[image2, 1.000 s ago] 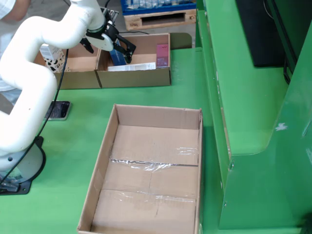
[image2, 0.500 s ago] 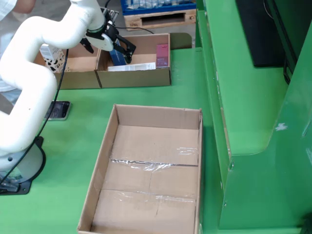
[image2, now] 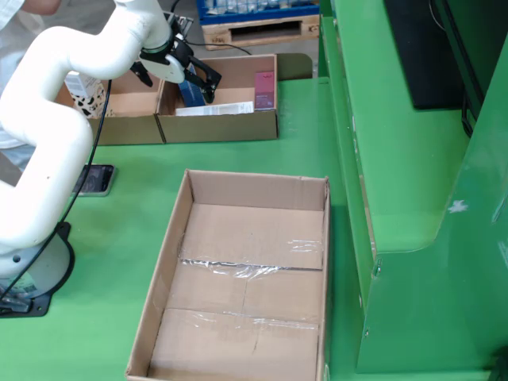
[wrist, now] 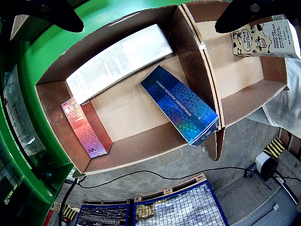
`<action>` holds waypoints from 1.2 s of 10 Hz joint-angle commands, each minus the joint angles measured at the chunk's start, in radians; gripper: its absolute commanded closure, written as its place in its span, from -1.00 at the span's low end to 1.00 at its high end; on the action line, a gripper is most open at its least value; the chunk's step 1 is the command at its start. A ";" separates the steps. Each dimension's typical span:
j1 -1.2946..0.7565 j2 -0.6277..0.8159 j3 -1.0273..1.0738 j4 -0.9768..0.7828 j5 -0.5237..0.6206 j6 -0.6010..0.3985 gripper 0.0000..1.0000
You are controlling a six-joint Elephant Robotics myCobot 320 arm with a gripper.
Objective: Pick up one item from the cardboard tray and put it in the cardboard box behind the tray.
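Note:
In the fixed view my gripper (image2: 176, 80) hangs open over the left part of the cardboard box (image2: 218, 127) behind the big cardboard tray (image2: 171, 262). The tray shows only its taped floor. In the wrist view my gripper (wrist: 149, 24) has its black fingertips (wrist: 70, 21) spread wide at the top corners, with nothing between them. Below lie a shiny blue box (wrist: 181, 104), a long white box (wrist: 117, 61) and a pink-red box (wrist: 84, 129) standing against the box wall. The blue box (image2: 189, 92) sits right under the gripper, the pink-red box (image2: 264, 89) at the left.
A second cardboard box (image2: 119, 127) adjoins on the left and holds a cow-print carton (wrist: 263, 40). A phone (image2: 97, 180) lies on the green table by my arm's base. A tall green machine frame (image2: 413, 159) walls off the right side. A pallet (image2: 254, 32) stands behind.

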 commanded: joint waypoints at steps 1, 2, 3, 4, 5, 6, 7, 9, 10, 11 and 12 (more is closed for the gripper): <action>0.000 0.023 0.021 0.010 0.002 -0.008 -1.00; 0.000 0.023 0.021 0.010 0.002 -0.008 -1.00; 0.000 0.023 0.021 0.010 0.002 -0.008 -1.00; 0.000 0.023 0.021 0.010 0.002 -0.008 -1.00; 0.000 0.023 0.021 0.010 0.002 -0.008 -1.00; 0.000 0.023 0.021 0.010 0.002 -0.008 -1.00; 0.000 0.023 0.021 0.010 0.002 -0.008 -1.00; -0.155 -0.148 0.708 -0.547 0.021 0.031 -1.00; -0.211 -0.217 0.940 -0.686 0.023 0.038 -1.00; -0.211 -0.217 0.940 -0.686 0.023 0.038 -1.00; -0.314 -0.266 1.126 -0.811 0.049 0.037 -1.00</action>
